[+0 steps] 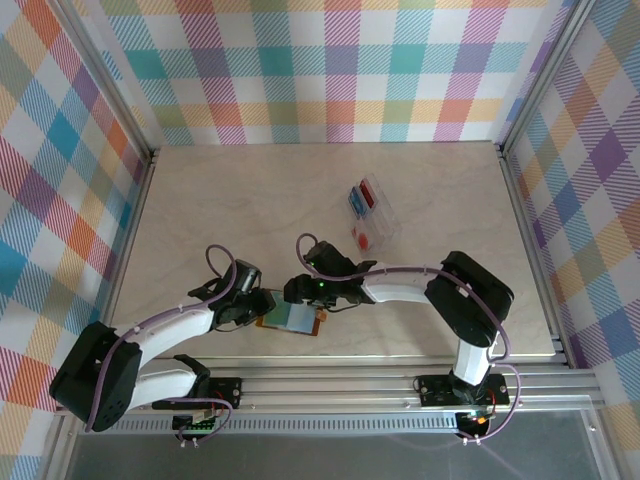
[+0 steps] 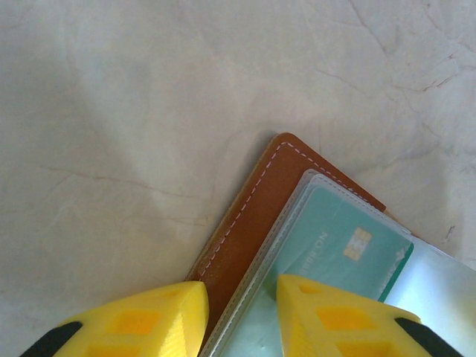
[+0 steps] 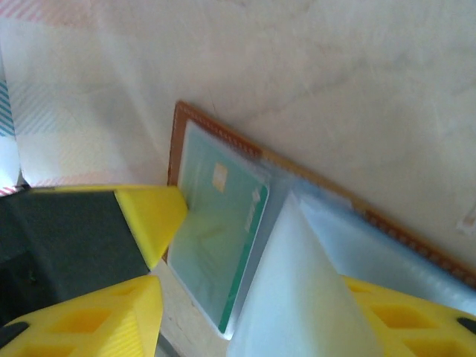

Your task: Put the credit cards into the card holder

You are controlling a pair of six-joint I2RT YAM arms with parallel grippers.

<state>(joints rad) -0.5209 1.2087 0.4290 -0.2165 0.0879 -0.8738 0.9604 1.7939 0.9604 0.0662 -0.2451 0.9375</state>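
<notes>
Left wrist | your left gripper (image 2: pixel 238 297) jaws apart, astride the card holder (image 2: pixel 245 216) edge | teal card (image 2: pixel 338 245) pocketed just beyond its right jaw | right gripper (image 3: pixel 249 301) jaws apart around the lifted clear sleeve (image 3: pixel 297 275) | risk: closing could drag the holder and let the card slip out

The counter (image 1: pixel 250 190) is pale beige with faint grey marble veining. The enclosure walls (image 1: pixel 340 70) carry a pastel plaid of pink, orange, teal, blue, green and lilac on white. The card holder (image 2: pixel 249 223) is tan-brown leather edged with white stitching. Its pockets are clear and faintly bluish. The teal-green card (image 2: pixel 338 242) bears a gold chip and pale lettering, with a darker green edge. The clear tray (image 1: pixel 385 225) shows red cards (image 1: pixel 363 237) and a blue card (image 1: pixel 354 203). The left hand (image 2: pixel 239 294) and right hand (image 3: pixel 249 297) have bright yellow fingers, orange in the recesses. The arms (image 1: pixel 400 285) are white and black, with lilac cables.
</notes>
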